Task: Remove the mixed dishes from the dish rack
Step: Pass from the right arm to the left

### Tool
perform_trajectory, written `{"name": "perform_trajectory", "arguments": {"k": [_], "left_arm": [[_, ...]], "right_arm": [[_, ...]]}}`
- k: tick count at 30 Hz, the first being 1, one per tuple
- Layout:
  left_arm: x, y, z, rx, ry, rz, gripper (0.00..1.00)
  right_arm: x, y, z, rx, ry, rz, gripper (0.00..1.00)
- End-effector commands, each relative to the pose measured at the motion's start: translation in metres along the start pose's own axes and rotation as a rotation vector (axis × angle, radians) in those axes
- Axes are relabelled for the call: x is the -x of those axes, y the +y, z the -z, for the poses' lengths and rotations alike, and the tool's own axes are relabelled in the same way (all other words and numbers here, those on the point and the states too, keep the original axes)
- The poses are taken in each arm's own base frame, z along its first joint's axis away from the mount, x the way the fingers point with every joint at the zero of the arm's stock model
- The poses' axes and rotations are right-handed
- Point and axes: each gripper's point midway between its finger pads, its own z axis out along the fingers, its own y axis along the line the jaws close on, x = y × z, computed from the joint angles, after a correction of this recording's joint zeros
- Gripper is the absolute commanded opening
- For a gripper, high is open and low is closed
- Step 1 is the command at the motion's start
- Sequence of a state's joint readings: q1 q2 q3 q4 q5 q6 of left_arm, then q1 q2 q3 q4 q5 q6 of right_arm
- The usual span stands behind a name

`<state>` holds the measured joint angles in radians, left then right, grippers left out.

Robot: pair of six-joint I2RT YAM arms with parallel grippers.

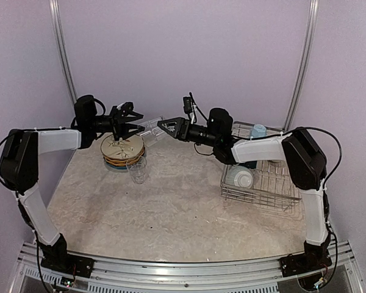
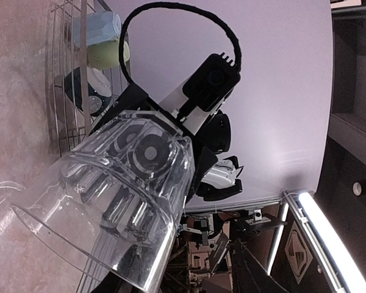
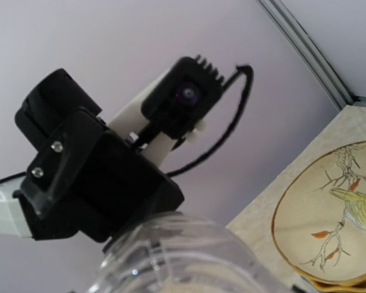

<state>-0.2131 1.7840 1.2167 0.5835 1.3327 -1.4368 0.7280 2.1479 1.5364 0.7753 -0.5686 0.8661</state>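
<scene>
The right end effector (image 1: 161,124) pinches the base of a clear glass tumbler (image 1: 149,127), holding it on its side in the air over the far part of the bench (image 1: 171,220), left of the middle. The tumbler's open mouth faces the left end effector (image 1: 137,121), whose fingers are spread at the rim; whether they touch the glass cannot be told. Below them, near the far left corner, a stack of plates (image 1: 123,149) rests on the bench, topped by a cream plate (image 3: 332,220) with a bird-and-branch pattern. A second clear tumbler (image 1: 136,170) stands upright just beside the stack's near side. The silver wire dish rack (image 1: 256,196) sits along the right edge. It holds a teal-and-white bowl (image 1: 241,177), a light blue mug (image 1: 258,130) and a pale green mug (image 2: 107,54).
</scene>
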Motion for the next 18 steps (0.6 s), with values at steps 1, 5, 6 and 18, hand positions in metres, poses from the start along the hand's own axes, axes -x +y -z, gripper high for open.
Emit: {"name": "perform_trajectory", "arguments": {"k": [1, 5, 6, 18], "left_arm": [[0.000, 0.006, 0.001, -0.031, 0.021, 0.012, 0.43], [0.002, 0.011, 0.000, -0.039, 0.023, 0.033, 0.30], [0.001, 0.011, -0.001, -0.039, 0.026, 0.034, 0.26], [0.005, 0.008, 0.004, -0.027, -0.001, 0.009, 0.00]], "right_arm": [[0.008, 0.022, -0.009, 0.092, -0.043, 0.041, 0.00], [0.005, 0.020, -0.010, 0.089, -0.056, 0.040, 0.00], [0.005, 0.020, -0.010, 0.087, -0.059, 0.042, 0.00], [0.004, -0.002, 0.000, -0.067, -0.059, 0.048, 0.58]]}}
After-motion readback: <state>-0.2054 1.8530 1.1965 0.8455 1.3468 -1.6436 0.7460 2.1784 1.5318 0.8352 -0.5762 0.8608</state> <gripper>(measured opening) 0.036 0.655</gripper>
